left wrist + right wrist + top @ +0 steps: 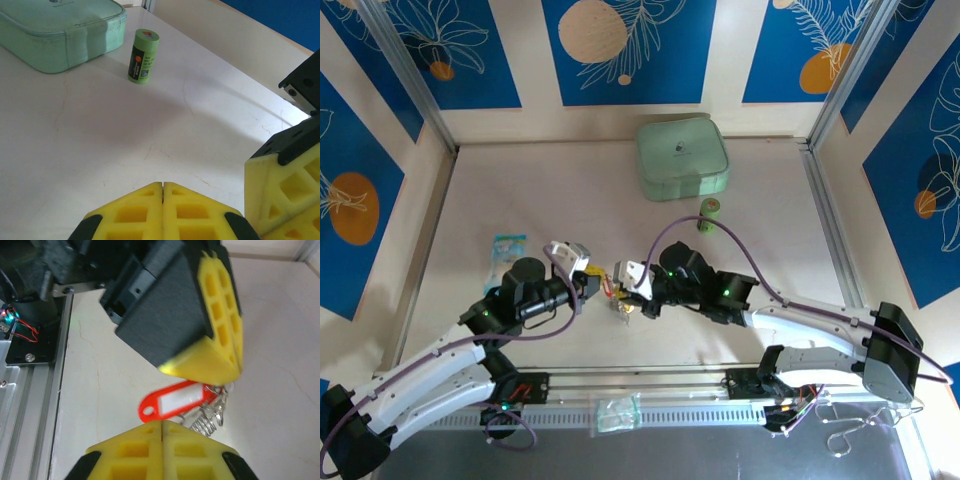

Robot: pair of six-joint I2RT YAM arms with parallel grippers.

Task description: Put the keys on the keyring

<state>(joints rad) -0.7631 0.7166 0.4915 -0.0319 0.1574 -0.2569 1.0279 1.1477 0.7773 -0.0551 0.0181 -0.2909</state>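
My two grippers meet tip to tip at the table's near middle. The left gripper (599, 286) (163, 185) (234, 371) is shut. A red plastic key tag, flat with a white label, hangs just under its tips. Silvery coiled wire of the keyring (210, 416) (620, 306) bunches at the tag's metal end and runs up into those tips. My right gripper (624, 290) (162, 423) is just below the tag, its fingertips together with nothing visible between them. One of its yellow fingers (280, 195) shows in the left wrist view.
A pale green square case (682, 157) (60, 30) lies at the back with a green cylinder (710, 213) (144, 55) upright beside it. A blue-and-white packet (507, 250) lies left. A clear bag (618, 412) sits on the front rail (30, 405). Wire loops (845, 432) lie at the near right.
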